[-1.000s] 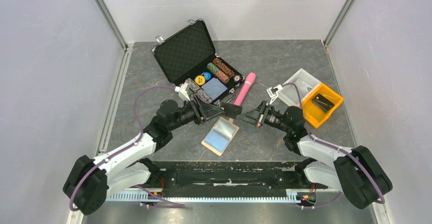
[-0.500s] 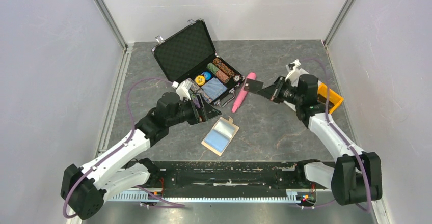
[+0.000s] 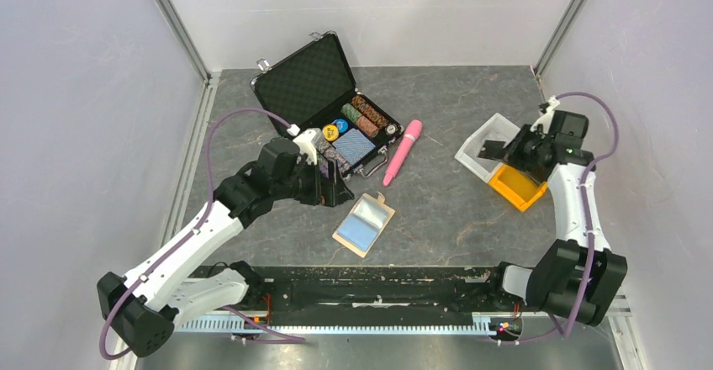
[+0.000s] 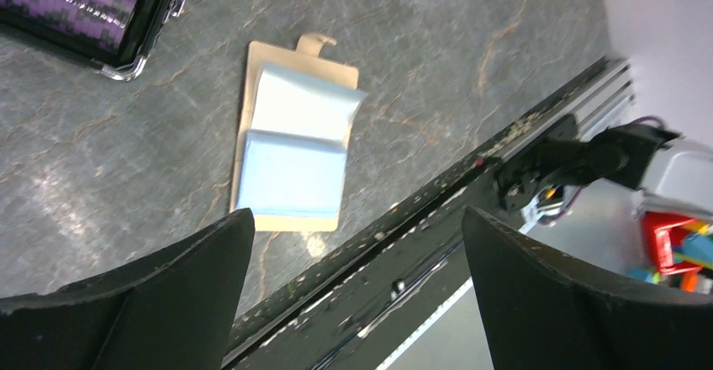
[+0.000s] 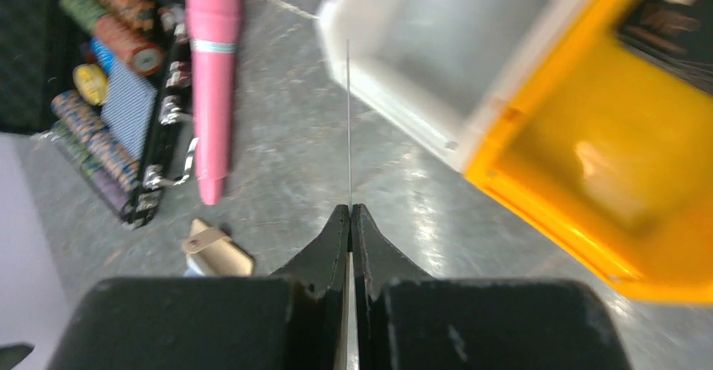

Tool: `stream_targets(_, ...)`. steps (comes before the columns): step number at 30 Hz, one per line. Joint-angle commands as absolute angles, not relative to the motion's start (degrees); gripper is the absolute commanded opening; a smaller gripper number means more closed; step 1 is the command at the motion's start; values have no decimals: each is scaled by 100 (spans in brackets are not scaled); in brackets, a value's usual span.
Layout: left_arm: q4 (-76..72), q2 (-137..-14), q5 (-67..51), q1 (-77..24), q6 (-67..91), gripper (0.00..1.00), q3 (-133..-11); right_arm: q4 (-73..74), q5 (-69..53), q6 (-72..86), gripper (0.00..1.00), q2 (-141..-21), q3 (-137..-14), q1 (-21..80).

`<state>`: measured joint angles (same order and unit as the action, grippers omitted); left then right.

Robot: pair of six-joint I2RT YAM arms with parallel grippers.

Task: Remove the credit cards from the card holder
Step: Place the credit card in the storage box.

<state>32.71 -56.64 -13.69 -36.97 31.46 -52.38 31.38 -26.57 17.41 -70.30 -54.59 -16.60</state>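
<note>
Filling most of the overhead view, the grey table [image 3: 446, 109] carries an open black case [image 3: 304, 84] of poker chips at upper centre. A white bin [image 3: 467, 156] and a yellow bin [image 3: 514, 187] sit side by side at the right.

Just below centre lies the tan card holder [image 3: 363, 224], flat on the table. In the left wrist view a whitish, curling clear sleeve and a light blue one [image 4: 290, 172] lie on its face, one above the other. Whether they hold cards cannot be told.

The left gripper [image 4: 357, 219] hangs spread wide and empty, up and to the left of the holder.

At the right of the overhead view the right gripper [image 5: 351, 212] is pinched tight on a dark card [image 3: 490, 147]. In its wrist view the card shows only as a thin edge pointing at the white bin.

The step in hand looks like setting this one card down, with perhaps more to take out. The next move likely calls for lowering the card over the white bin and letting go. The left gripper would then need to come down on the holder for any next card.
</note>
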Motion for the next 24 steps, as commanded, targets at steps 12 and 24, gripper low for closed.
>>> stream_targets(12,3955,-5010,-1133,-3793,2311,100,-5099,4743,-914,1136,0,-7496,-6985,-2601)
stream_targets(24,4006,-4961,-992,-3850,2311,100,-5098,4821,-805,758,0,-8324,-7471,-2907)
